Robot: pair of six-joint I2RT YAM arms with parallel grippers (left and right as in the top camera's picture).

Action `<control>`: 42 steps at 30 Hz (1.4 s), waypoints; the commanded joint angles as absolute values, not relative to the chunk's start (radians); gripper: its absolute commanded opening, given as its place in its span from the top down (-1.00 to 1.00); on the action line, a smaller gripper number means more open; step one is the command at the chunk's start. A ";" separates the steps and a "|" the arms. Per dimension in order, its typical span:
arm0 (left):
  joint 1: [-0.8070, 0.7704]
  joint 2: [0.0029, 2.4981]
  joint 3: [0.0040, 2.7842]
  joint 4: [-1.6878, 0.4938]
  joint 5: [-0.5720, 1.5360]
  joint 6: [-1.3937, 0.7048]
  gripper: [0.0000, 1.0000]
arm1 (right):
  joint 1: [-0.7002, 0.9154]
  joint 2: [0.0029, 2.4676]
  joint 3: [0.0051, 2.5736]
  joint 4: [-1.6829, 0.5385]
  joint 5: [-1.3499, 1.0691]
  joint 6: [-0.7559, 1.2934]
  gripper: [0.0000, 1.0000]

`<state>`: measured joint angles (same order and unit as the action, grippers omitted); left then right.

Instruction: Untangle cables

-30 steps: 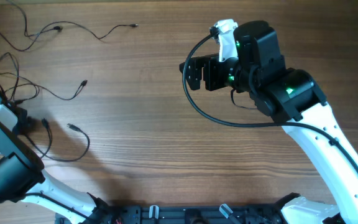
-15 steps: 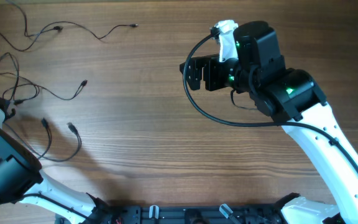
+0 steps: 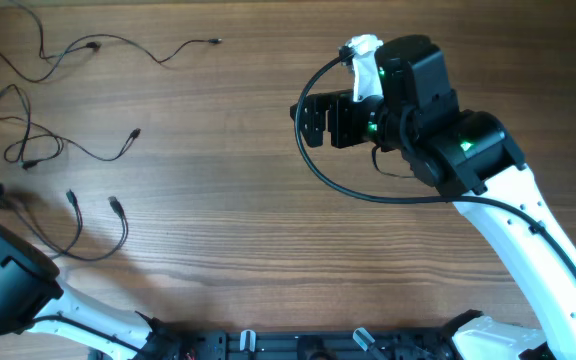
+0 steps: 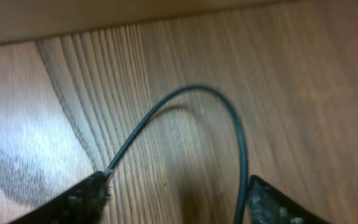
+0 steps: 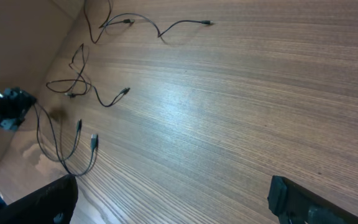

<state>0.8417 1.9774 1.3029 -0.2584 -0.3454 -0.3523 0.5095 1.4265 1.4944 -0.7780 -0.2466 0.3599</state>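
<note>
A wooden table (image 3: 248, 230) is seen from above. The cables (image 5: 79, 82) are spread out as separate strands in its far-left part, close to the left edge. A top strand (image 3: 108, 39) is stretched along the upper edge. A middle strand (image 3: 131, 136) is looped below it. A lowest strand (image 3: 116, 206) is laid nearest the left arm, with two plugs side by side.

The left gripper (image 4: 176, 193) is held low at the table's left edge with its fingers parted. An arch of the lowest strand is framed between them, not clamped.

The right gripper (image 3: 318, 118) is spread wide with nothing in it, over the table's middle and well apart from the cables. A broad stretch of bare wood is offered between the two arms.
</note>
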 commanded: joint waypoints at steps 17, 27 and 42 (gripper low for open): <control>0.478 1.508 1.380 -0.639 0.598 -0.475 -1.00 | 0.498 1.425 1.505 -0.700 -0.255 0.471 -0.99; 0.147 1.046 1.378 -1.034 0.513 -0.399 -1.00 | 0.472 1.409 1.505 -0.666 -0.213 0.474 -0.99; 0.074 0.567 1.359 -1.481 0.350 -0.388 -1.00 | 0.472 1.410 1.505 -0.692 -0.212 0.472 -0.99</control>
